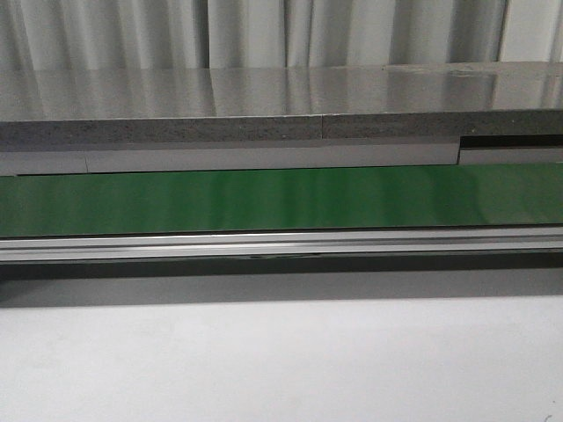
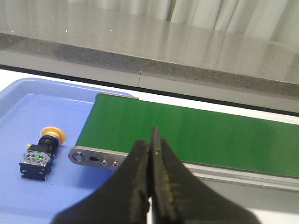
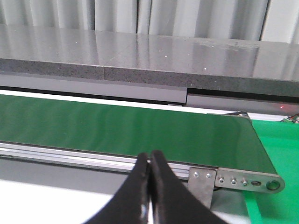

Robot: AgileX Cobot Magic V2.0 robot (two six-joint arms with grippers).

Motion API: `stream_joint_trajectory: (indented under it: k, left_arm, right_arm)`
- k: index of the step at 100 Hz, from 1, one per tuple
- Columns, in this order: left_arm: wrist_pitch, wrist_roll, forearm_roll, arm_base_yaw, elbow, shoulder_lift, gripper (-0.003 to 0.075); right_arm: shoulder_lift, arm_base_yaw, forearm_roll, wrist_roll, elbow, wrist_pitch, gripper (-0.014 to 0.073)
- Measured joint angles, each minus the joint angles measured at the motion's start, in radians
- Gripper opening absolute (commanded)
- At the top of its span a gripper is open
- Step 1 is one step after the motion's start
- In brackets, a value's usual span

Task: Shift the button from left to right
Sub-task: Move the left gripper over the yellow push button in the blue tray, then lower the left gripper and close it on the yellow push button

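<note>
The button (image 2: 41,154) lies on its side in a blue tray (image 2: 28,107), its yellow-orange cap pointing away from the black body with a greenish mark. It shows only in the left wrist view. My left gripper (image 2: 151,142) is shut and empty, apart from the button, over the near edge of the green conveyor belt (image 2: 187,135). My right gripper (image 3: 150,158) is shut and empty near the belt's other end (image 3: 140,130). Neither gripper shows in the front view.
The green belt (image 1: 281,198) runs across the front view with a metal rail (image 1: 281,244) along its near side. A grey stone counter (image 1: 264,105) lies behind it. A green surface (image 3: 280,144) lies past the belt's right end. A white table (image 1: 281,360) lies in front.
</note>
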Motion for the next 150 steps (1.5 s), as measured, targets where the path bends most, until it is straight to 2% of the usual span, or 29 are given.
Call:
stream_joint_trajectory:
  k: [19, 48, 78, 83, 88, 100, 105, 110, 115, 134, 150]
  left_arm:
    - [0.133, 0.000, 0.007, 0.000, -0.201, 0.165, -0.0021]
    - [0.480, 0.000, 0.037, 0.000, -0.516, 0.429, -0.0021]
    - [0.515, 0.000, 0.043, 0.000, -0.555, 0.559, -0.0013]
    - [0.515, 0.000, 0.045, 0.000, -0.555, 0.569, 0.0026]
    - [0.515, 0.002, 0.049, 0.000, -0.555, 0.573, 0.0101]
    - [0.515, 0.018, 0.051, 0.000, -0.555, 0.575, 0.0385]
    - [0.515, 0.022, 0.051, 0.000, -0.555, 0.575, 0.0482]
    - [0.515, 0.024, 0.051, 0.000, -0.555, 0.577, 0.0544]
    - [0.515, 0.026, 0.051, 0.000, -0.555, 0.577, 0.0569]
    - [0.517, 0.026, 0.083, 0.000, -0.559, 0.579, 0.0567]
    - [0.593, 0.028, 0.178, 0.000, -0.628, 0.641, 0.0567]
  right_arm:
    - [0.000, 0.000, 0.000, 0.000, 0.000, 0.000, -0.0068]
    - [0.000, 0.000, 0.000, 0.000, 0.000, 0.000, -0.0068]
    - [0.000, 0.000, 0.000, 0.000, 0.000, 0.000, -0.0068]
    - [0.000, 0.000, 0.000, 0.000, 0.000, 0.000, -0.0068]
    - [0.000, 0.000, 0.000, 0.000, 0.000, 0.000, -0.0068]
    - [0.000, 0.000, 0.000, 0.000, 0.000, 0.000, -0.0068]
    - [0.000, 0.000, 0.000, 0.000, 0.000, 0.000, -0.0068]
    - [0.000, 0.000, 0.000, 0.000, 0.000, 0.000, -0.0068]
    - [0.000, 0.000, 0.000, 0.000, 0.000, 0.000, -0.0068]
    - [0.000, 0.000, 0.000, 0.000, 0.000, 0.000, -0.0068]
    - [0.000, 0.000, 0.000, 0.000, 0.000, 0.000, -0.0068]
